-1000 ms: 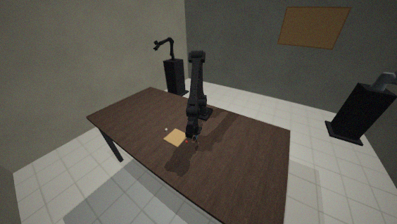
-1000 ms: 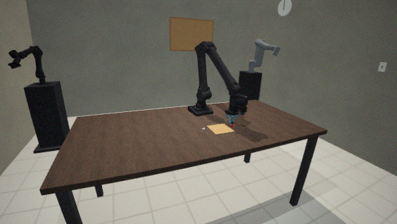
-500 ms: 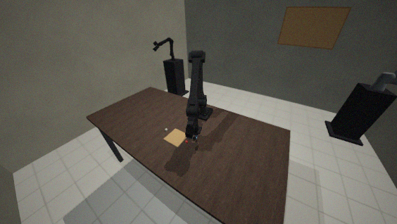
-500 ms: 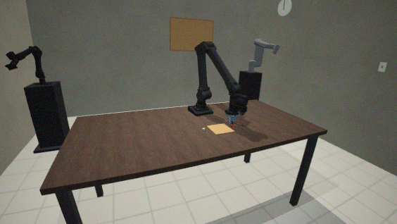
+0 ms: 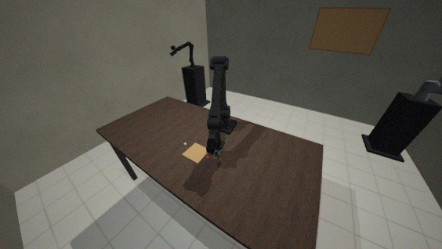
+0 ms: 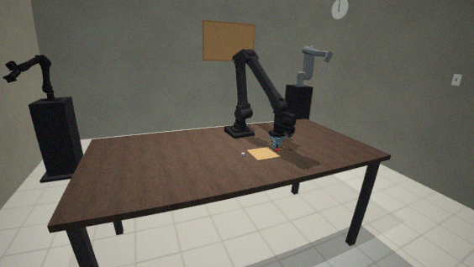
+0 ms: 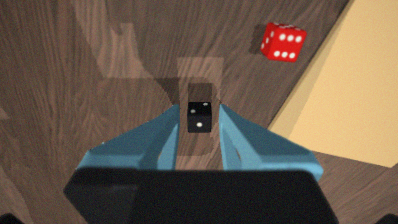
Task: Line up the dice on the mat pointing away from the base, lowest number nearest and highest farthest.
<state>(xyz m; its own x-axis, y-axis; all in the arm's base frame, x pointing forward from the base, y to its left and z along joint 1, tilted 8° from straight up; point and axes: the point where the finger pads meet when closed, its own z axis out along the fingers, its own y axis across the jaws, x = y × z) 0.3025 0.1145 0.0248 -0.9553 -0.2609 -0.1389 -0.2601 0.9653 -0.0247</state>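
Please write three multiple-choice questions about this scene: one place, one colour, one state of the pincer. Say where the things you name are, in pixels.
1. Where is the red die?
A) on the mat
B) beside the mat
C) between the fingers

2. What colour is the mat?
A) green
B) blue
C) tan

3. How is the pincer?
A) partly open
B) fully shut
C) shut on the red die

1 B: the red die (image 5: 208,157) (image 6: 277,149) (image 7: 283,43) lies off the mat's edge.
2 C: the mat (image 5: 195,153) (image 6: 263,154) (image 7: 357,90) looks tan.
3 A: gaps flank the black die (image 7: 199,118) inside the pincer (image 6: 277,147) (image 7: 199,106).
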